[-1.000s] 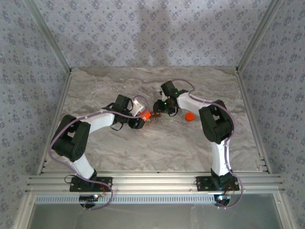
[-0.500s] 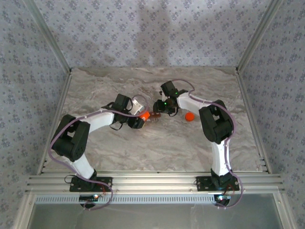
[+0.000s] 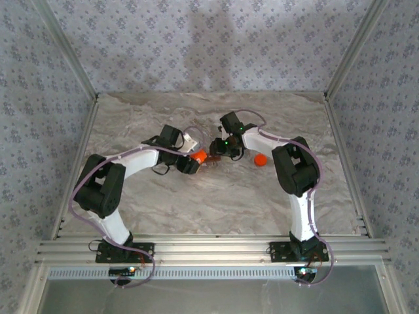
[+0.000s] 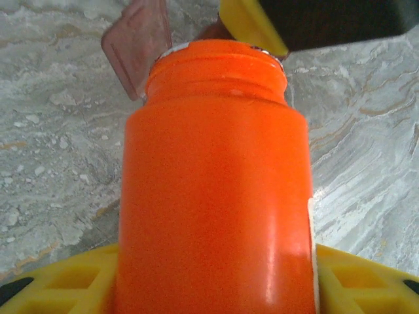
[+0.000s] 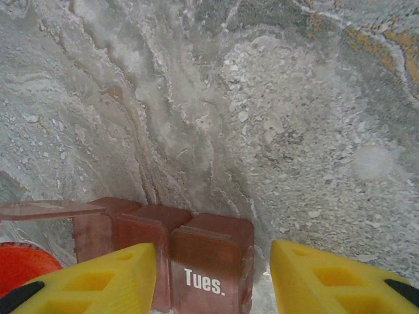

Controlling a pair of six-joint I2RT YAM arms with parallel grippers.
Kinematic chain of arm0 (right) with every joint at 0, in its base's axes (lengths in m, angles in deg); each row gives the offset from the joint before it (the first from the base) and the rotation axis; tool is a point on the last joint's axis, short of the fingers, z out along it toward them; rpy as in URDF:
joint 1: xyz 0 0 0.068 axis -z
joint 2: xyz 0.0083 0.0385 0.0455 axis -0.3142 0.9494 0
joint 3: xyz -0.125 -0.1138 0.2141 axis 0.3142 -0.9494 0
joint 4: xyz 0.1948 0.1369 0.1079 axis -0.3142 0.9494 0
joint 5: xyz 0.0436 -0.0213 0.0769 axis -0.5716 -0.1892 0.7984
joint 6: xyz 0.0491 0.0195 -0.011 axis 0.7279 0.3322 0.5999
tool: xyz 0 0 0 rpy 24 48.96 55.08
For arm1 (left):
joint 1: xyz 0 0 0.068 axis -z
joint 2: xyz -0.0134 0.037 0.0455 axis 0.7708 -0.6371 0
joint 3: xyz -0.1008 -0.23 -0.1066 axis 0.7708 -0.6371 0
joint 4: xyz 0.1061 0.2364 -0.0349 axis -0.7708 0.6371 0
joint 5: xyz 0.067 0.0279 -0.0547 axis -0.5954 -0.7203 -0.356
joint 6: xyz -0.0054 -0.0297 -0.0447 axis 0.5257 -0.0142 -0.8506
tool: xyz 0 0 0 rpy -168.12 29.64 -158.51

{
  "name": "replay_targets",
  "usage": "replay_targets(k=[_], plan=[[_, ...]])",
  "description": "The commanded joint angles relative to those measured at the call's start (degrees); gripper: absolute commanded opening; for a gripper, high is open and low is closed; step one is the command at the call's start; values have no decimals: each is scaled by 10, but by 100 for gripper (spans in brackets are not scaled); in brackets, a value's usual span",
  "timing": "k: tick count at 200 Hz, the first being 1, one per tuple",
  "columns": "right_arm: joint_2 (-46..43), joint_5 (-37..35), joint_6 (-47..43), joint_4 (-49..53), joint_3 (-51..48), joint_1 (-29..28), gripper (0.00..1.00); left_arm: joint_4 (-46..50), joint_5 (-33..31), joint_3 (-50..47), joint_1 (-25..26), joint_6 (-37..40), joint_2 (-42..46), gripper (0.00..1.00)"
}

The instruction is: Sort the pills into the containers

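Currently, with the left hand [image 3: 188,164] clamped on the bright orange plastic bottle [image 4: 213,183] beside the reddish-brown three-compartment strip [image 5: 163,226] straddled by the right hand [image 5: 213,281] (grip indeterminate), overtilting could scatter pills onto the worktop [image 5: 294,98].

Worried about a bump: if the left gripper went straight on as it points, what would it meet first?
Probably the fingers of the right gripper, just past the held orange bottle; depth unclear.

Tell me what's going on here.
The left gripper holds a bright orange cylindrical plastic bottle, uncapped, its mouth aimed at the small reddish-brown strip of joined pill compartments. The right gripper straddles that strip at the "Tues." compartment; whether it clamps is unclear. One end lid stands open. A small orange round piece, probably the cap, lies on the marble-patterned table.
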Motion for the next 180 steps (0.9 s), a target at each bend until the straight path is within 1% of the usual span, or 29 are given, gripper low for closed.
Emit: replay_targets(k=[1,64,137,180], plan=[[11,7,-6,5,8,-5,51,27,12,22,-4,1,-10,0],[14,8,-6,5,10,-4,51,60,13,43,-4,3,-25,0],[17,9,-7,7,16,-4,51,71,12,51,-4,2,-32,0],[22,9,-5,7,15,-3,51,96,-1,64,-4,5,-39,0]])
